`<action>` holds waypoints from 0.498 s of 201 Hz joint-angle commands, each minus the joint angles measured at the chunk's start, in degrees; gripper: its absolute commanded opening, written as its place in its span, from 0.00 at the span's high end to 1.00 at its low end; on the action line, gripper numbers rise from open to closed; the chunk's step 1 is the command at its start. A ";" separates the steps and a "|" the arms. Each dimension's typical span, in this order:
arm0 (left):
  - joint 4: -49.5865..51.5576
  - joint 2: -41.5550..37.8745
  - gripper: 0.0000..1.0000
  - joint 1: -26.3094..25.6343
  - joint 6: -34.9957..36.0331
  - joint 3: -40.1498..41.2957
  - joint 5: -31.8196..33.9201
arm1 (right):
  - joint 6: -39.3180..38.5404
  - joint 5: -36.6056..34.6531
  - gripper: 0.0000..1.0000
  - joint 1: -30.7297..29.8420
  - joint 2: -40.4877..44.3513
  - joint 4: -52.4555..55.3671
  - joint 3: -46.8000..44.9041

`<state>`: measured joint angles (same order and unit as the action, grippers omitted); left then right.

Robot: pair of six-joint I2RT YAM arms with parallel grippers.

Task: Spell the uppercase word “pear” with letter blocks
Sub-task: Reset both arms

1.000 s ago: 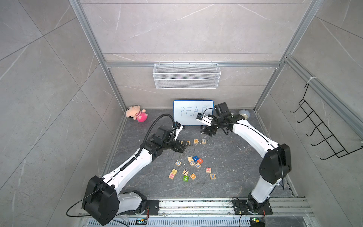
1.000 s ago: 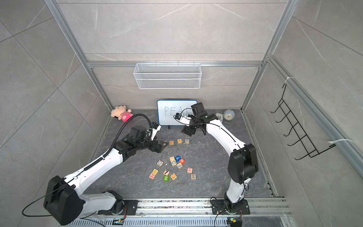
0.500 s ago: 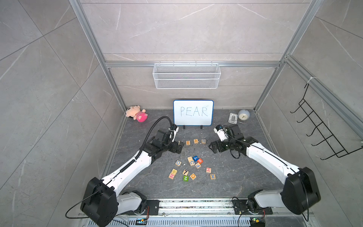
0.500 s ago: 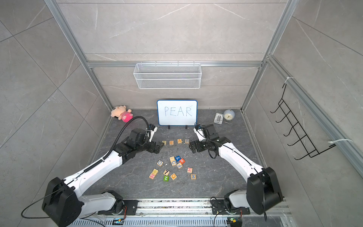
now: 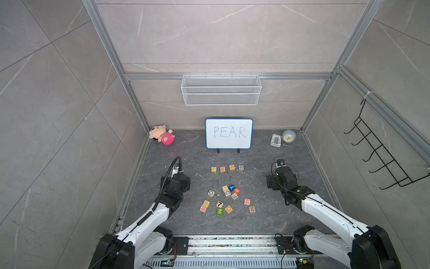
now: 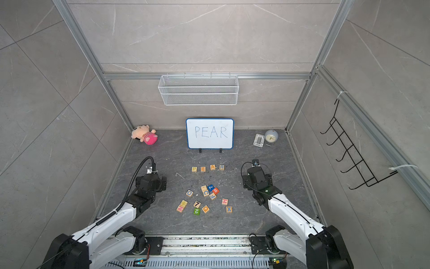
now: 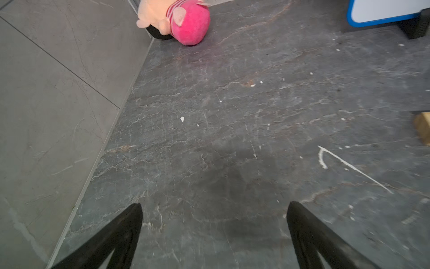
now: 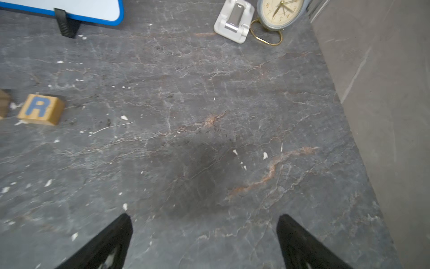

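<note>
nearest on the dark stone floor (image 5: 267, 223) lies a loose scatter of spare cubes, among them a green 2 (image 5: 220, 211), a 7 (image 5: 219, 204), an x (image 5: 251, 209), an h (image 5: 247, 201), an o (image 5: 211, 193) and a red b (image 5: 236, 190).

farther in, one arm stands at each side of the scatter. the left gripper (image 7: 214, 203) hangs over bare floor at the left, its black fingers (image 7: 125, 230) spread wide with nothing between them. the right gripper (image 8: 204, 215) hangs over bare floor at the right, its fingers likewise spread wide and empty. neither touches any cube.

between the two grippers and a little farther back, the four letter blocks lie in a row, left to right: p block (image 5: 213, 169), e block (image 5: 222, 169), a block (image 5: 232, 167), r block (image 5: 241, 167). small gaps part them, and the a and r sit slightly farther back than the p and e. both top views show the row reading pear. the right wrist view shows the r block face up and well clear of the fingers.

beyond the row a blue-framed whiteboard (image 5: 229, 134) stands upright with pear handwritten on it. a pink plush toy (image 5: 162, 135) lies in the far left corner. a small clock (image 5: 288, 136) and a white stand (image 5: 276, 140) sit in the far right corner. a white wire basket (image 5: 221, 89) hangs on the back wall.
</note>
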<state>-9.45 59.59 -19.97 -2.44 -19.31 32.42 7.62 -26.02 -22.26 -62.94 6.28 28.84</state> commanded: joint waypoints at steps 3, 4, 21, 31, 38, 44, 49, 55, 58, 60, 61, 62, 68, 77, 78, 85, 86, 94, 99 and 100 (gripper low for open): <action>-29.65 6.23 0.00 6.36 6.02 5.81 -6.53 | -5.43 -4.84 0.00 1.10 -4.39 -22.91 -5.67; -30.14 6.54 0.00 6.57 5.94 5.84 -6.69 | -5.64 -4.92 0.00 1.18 -4.79 -23.70 -5.92; -32.63 9.76 0.01 8.88 6.50 4.70 -10.27 | -10.96 -5.38 0.00 2.04 -9.55 -30.03 -5.80; -40.20 12.20 0.00 10.15 7.50 6.05 -13.02 | -12.68 -6.01 0.00 2.28 -10.94 -37.16 -7.34; -44.88 14.04 0.01 10.89 8.35 7.12 -14.37 | -13.31 -3.95 0.00 2.55 -10.92 -40.93 -8.55; -47.71 15.63 0.01 11.47 8.99 7.60 -15.28 | -13.67 -2.39 0.00 2.92 -11.12 -44.45 -9.68; -49.62 17.11 0.00 11.99 9.02 7.85 -16.03 | -14.04 -1.48 0.00 3.25 -11.69 -47.74 -10.52; -51.59 19.03 0.01 12.75 8.95 7.88 -17.08 | -15.32 -0.39 0.00 3.60 -12.71 -51.73 -11.45; -52.22 20.08 0.01 12.96 8.88 7.74 -17.20 | -15.95 0.16 0.00 3.71 -13.46 -54.02 -11.90; -52.48 20.64 0.00 13.07 8.79 7.65 -17.22 | -16.03 0.64 0.01 3.98 -14.04 -55.29 -12.02; -52.58 20.95 0.00 13.09 8.78 7.59 -17.04 | -16.04 0.85 0.00 4.07 -14.18 -55.70 -11.99; -52.68 21.24 0.00 13.15 8.73 7.52 -17.09 | -16.00 0.95 0.00 4.24 -14.42 -55.91 -11.85; -53.55 22.71 0.01 13.26 8.86 7.28 -17.41 | -15.10 1.18 0.00 4.71 -14.87 -53.15 -10.42; -54.80 23.74 0.00 13.44 8.87 7.27 -17.43 | -14.67 7.26 0.01 5.71 -14.86 -51.15 -9.59; -54.75 23.69 0.00 13.45 8.78 7.27 -17.46 | -14.62 8.03 0.00 5.86 -14.90 -51.83 -9.81; -52.97 22.94 0.01 13.83 8.16 7.23 -17.95 | -14.63 11.52 0.00 6.74 -17.40 -59.08 -12.24; -52.83 22.85 0.01 13.91 8.16 7.20 -18.11 | -14.64 11.56 0.00 6.81 -17.84 -60.06 -12.41; -52.78 22.91 0.01 14.31 8.23 7.01 -19.46 | -13.43 10.01 0.00 7.64 -21.49 -69.07 -14.90; -53.17 23.31 0.01 14.57 8.20 7.01 -20.14 | -12.42 10.77 0.00 8.67 -22.65 -72.69 -16.22; -53.19 23.39 0.01 14.59 8.22 7.01 -20.17 | -12.17 10.93 0.00 8.87 -22.79 -72.84 -16.47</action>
<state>-54.26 82.87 -6.44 5.04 -12.03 16.53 -5.63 -21.26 -15.97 -79.92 -45.56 17.37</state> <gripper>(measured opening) 0.995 0.997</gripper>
